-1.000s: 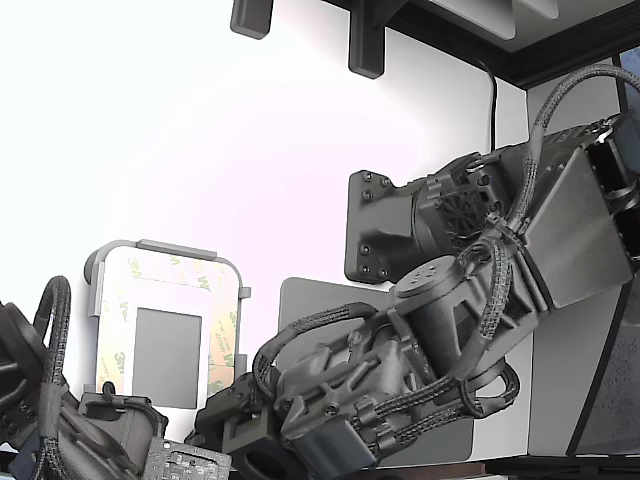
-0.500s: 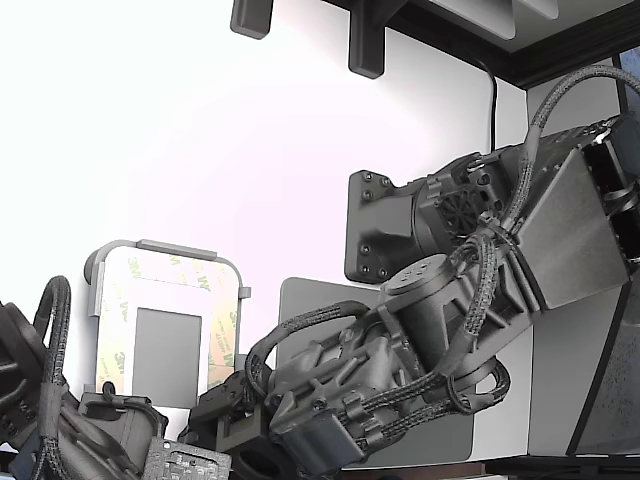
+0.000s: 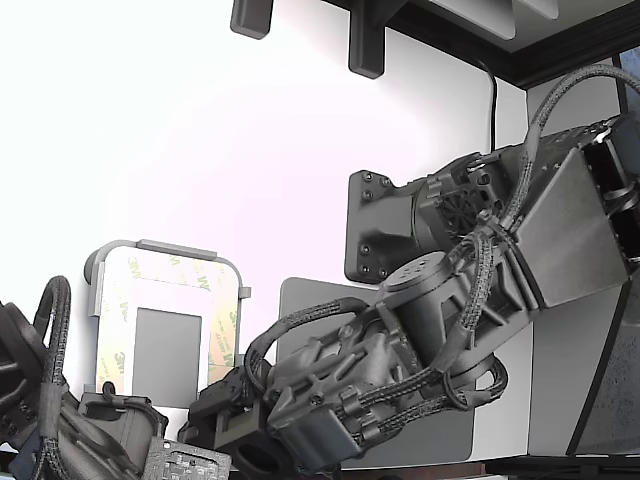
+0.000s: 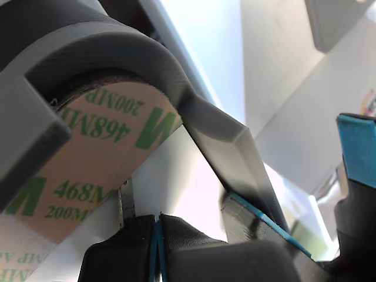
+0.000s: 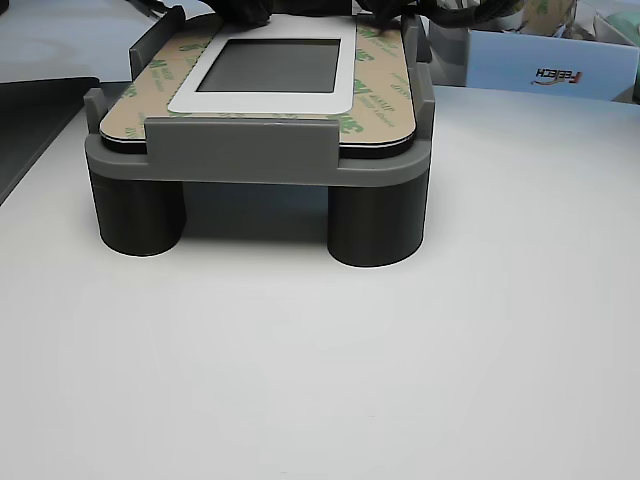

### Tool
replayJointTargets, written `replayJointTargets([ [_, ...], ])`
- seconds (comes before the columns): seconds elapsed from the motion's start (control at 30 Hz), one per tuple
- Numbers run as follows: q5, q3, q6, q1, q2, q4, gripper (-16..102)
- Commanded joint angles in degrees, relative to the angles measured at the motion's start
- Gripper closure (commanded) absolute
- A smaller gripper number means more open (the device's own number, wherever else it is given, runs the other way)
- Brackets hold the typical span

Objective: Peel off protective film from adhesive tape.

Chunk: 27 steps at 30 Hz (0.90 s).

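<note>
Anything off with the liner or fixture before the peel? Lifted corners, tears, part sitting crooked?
Nothing stands out. The protective film lies flat around the dark grey rectangle, with no curl or tear visible, and the part sits level in the grey fixture. The corner under the gripper is partly hidden.

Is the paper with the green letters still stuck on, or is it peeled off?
Still stuck on. The protective film lies flat all around the dark grey rectangle, with no corner visibly lifted.
</note>
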Motion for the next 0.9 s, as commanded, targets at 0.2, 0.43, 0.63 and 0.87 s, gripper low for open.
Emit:
replayJointTargets([
  [0.2,-0.35,-0.97,0.88,-0.35,2.02,0.35,97],
  [0.43,-0.53,-0.79,1.41,0.00,2.46,0.53,97],
  [0.63,-0.97,-0.09,1.67,0.00,2.64,0.00,97],
  [0.87,-0.97,0.00,1.49,0.00,2.90,0.09,97],
])
